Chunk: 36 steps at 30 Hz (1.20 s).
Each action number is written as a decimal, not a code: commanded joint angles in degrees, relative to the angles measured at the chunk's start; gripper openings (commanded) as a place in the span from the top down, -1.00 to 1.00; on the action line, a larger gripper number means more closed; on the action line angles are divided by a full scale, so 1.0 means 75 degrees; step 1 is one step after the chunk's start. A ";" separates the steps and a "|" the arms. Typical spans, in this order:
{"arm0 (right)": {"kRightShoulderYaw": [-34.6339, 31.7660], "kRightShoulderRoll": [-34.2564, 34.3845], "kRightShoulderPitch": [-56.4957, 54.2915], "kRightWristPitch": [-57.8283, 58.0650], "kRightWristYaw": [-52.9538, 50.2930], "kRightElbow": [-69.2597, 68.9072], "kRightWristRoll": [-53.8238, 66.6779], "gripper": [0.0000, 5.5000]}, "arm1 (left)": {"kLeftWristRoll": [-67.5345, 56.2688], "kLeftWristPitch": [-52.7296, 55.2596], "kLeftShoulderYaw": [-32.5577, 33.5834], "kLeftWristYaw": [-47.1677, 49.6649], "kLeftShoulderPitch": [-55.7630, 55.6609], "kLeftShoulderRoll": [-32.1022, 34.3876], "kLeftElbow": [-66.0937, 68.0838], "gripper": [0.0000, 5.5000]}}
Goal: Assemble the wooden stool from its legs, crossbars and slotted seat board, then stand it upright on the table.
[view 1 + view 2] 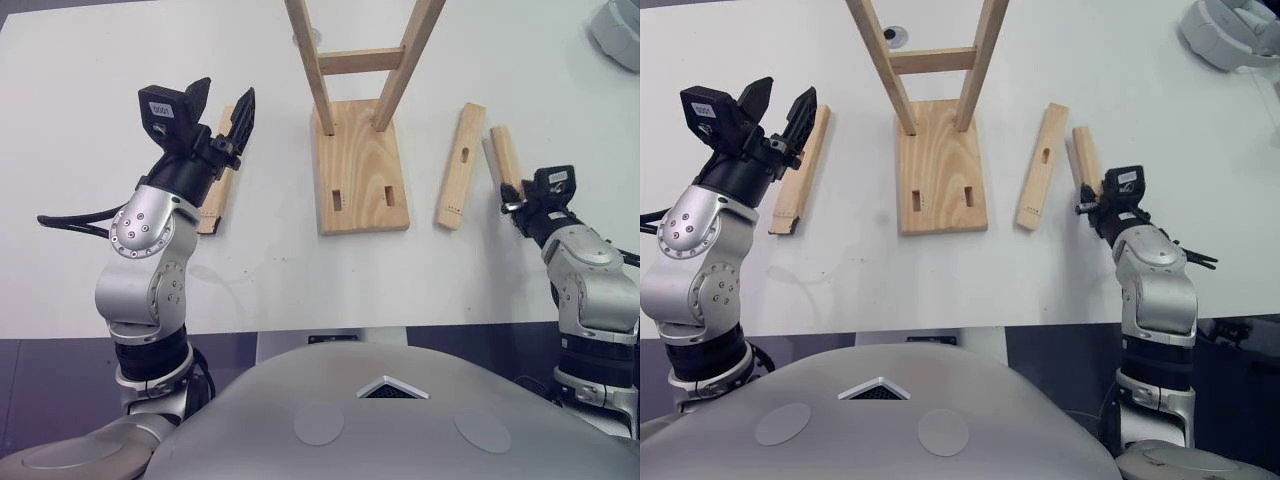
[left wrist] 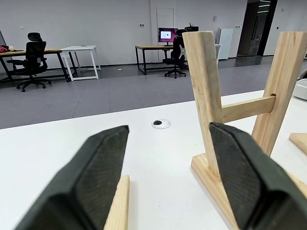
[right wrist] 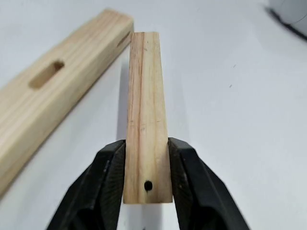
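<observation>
The slotted seat board (image 1: 360,185) lies flat mid-table, with two legs (image 1: 308,60) standing in its far slots and a crossbar (image 1: 360,61) joining them. One loose leg (image 1: 216,195) lies left of the board. My left gripper (image 1: 222,110) hovers open above it, and its fingers (image 2: 103,177) hold nothing. Another loose leg (image 1: 461,165), with a slot in it, lies right of the board. Beside that leg is a short crossbar (image 3: 146,110), and my right gripper (image 3: 147,184) is shut on its near end.
A white rounded object (image 1: 1230,30) sits at the table's far right corner. A small round grommet (image 1: 895,34) is set in the tabletop behind the stool frame. The table's front edge (image 1: 330,325) runs close to both arms.
</observation>
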 commanded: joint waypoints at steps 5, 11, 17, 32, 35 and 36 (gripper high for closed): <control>0.0938 -0.0470 -0.1954 -0.2099 0.0456 -0.1261 -0.0716 0.52 | -0.2950 0.0751 0.1679 0.0253 -0.1182 -0.0397 -0.0122 -0.13; 0.1684 -0.0062 -0.3714 -0.2387 0.0346 -0.1907 -0.0981 0.52 | -0.5548 0.1370 0.1975 0.1295 -0.2564 -0.0179 -0.0265 -0.13; 0.2437 0.0346 -0.4100 -0.2482 0.1059 -0.1659 -0.0435 0.52 | -0.6947 0.1570 0.1391 0.2389 -0.3666 0.0013 -0.0060 -0.13; 0.3455 0.1297 -0.4045 -0.2467 0.1565 -0.1755 0.0033 0.52 | -0.8040 0.1180 0.0886 0.2771 -0.4218 0.0342 0.0714 -0.13; 0.3474 0.1279 -0.4034 -0.2513 0.1596 -0.1699 0.0007 0.52 | -0.8059 0.1138 0.0804 0.2827 -0.4192 0.0409 0.0715 -0.13; 0.3495 0.1278 -0.4022 -0.2523 0.1608 -0.1691 0.0000 0.52 | -0.8073 0.1124 0.0786 0.2845 -0.4171 0.0430 0.0719 -0.13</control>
